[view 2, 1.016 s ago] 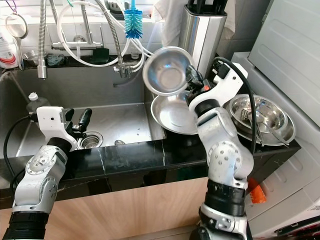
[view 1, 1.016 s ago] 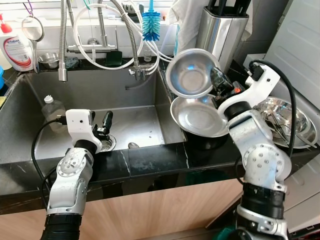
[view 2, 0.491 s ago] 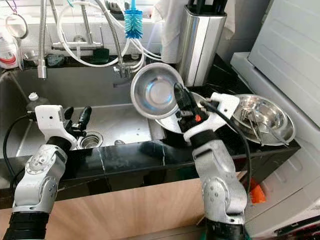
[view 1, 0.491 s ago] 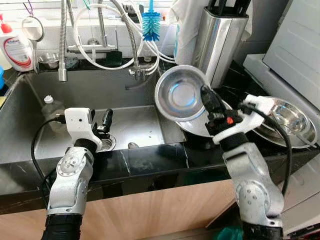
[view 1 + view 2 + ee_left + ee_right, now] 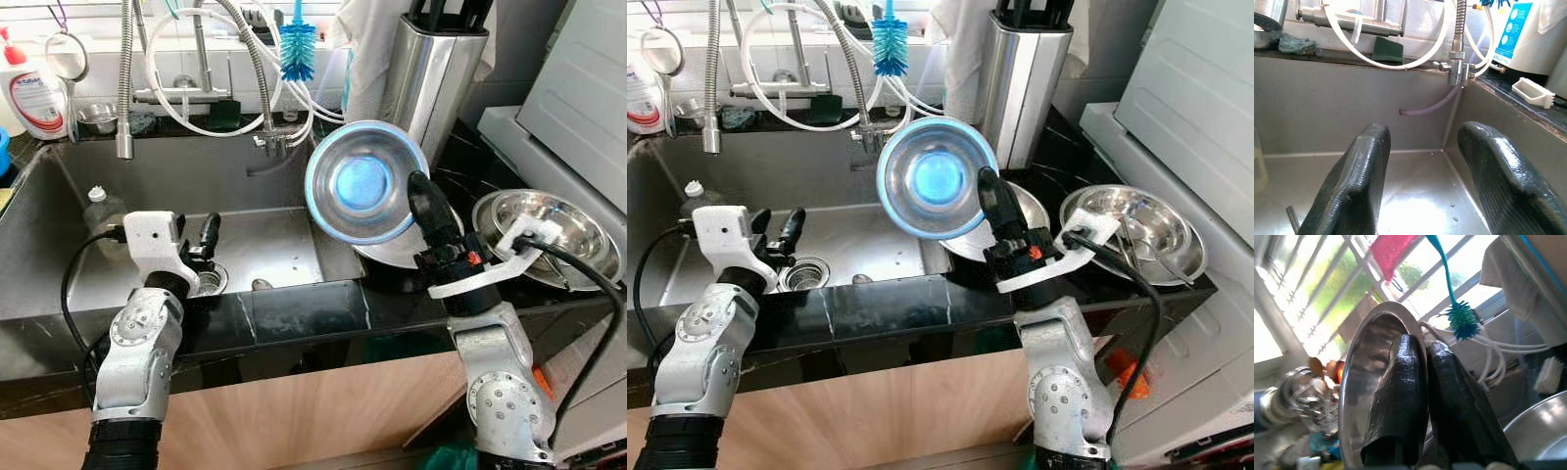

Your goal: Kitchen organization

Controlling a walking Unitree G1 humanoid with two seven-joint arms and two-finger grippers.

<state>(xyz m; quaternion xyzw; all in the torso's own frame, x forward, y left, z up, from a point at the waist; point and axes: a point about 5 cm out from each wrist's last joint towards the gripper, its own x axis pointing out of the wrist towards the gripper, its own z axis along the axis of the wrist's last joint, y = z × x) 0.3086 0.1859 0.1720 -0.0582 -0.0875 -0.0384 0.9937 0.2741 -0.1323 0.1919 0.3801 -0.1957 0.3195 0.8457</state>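
Largest in my view is the steel sink (image 5: 59, 235), its basin running left of the black counter (image 5: 294, 313). Right of the basin a wide steel pan (image 5: 1019, 220) sits on the counter, with a second bowl of utensils (image 5: 558, 230) beyond it. Above the pan's near edge I hold a steel bowl (image 5: 361, 183) on edge, open face towards the camera, over the sink's right rim. My right gripper (image 5: 423, 204) pinches the bowl's rim, one finger inside, one behind, as the right wrist view confirms (image 5: 1400, 396). My left gripper (image 5: 201, 245) hangs over the basin near the drain (image 5: 211, 282), fingers (image 5: 1352, 186) spread apart, gripping nothing. A blue bottle brush (image 5: 296, 49) hangs by the faucet.
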